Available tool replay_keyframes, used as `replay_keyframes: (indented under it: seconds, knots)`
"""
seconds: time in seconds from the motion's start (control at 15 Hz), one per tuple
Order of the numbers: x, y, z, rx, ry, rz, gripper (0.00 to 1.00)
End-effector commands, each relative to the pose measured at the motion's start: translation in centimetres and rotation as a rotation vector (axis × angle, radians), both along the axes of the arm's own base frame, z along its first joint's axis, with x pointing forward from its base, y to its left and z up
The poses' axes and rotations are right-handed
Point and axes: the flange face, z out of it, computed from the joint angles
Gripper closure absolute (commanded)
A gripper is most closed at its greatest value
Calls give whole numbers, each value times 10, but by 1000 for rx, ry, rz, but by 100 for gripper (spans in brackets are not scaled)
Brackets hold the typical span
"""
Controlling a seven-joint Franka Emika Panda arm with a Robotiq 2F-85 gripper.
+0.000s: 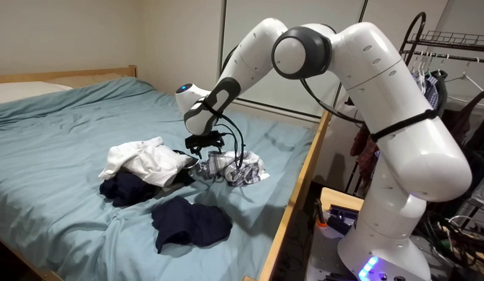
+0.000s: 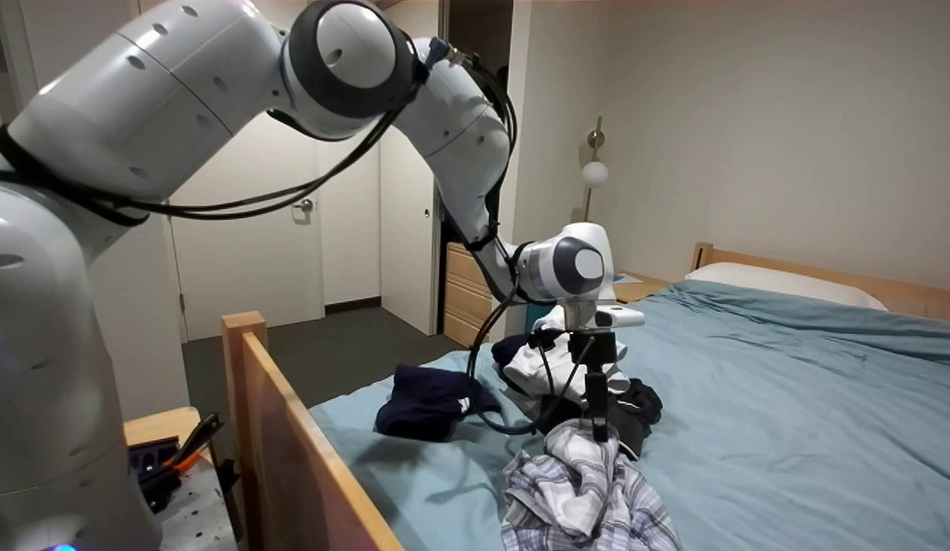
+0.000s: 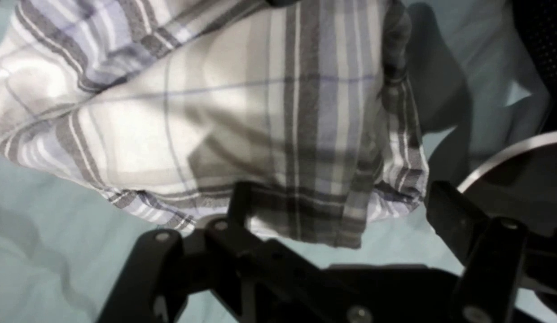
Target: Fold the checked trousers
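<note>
- One gripper point(image 1: 209, 153) stands over an edge of the checked trousers point(image 1: 226, 168), jaws spread, grasping nothing, presumably to straddle that edge.
- The checked trousers lie bunched on the bed cover point(image 1: 50, 175), near the white garment point(image 1: 144, 160), probably apart to allow folding room.
- The wrist view shows both fingers point(image 3: 239, 202); in an exterior view a single finger point(image 2: 595, 402) shows, contact indeterminable.

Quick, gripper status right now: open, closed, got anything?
Gripper: open, jaws set wide apart, holding nothing; the checked trousers are not gripped.
</note>
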Motion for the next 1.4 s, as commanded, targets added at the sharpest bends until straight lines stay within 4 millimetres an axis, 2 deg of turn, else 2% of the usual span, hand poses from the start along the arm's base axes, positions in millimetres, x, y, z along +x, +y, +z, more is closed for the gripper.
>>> replay_keyframes:
  seconds: [0.0, 0.07, 0.27, 0.33, 0.6, 0.87, 1.13, 1.33]
  knots:
    - [-5, -2, -7, 44, 33, -24, 6]
    - [-6, -2, -8, 47, 32, -39, 27]
    - [-7, -3, -7, 54, 36, -54, 37]
    - [-7, -3, -7, 56, 36, -60, 46]
    - [-8, -6, -8, 63, 39, -71, 71]
    - [-16, -24, -5, 75, 20, -98, 96]
    - [-40, -76, 2, 104, -62, -218, 100]
    - [-65, -123, -9, 148, -128, -338, 98]
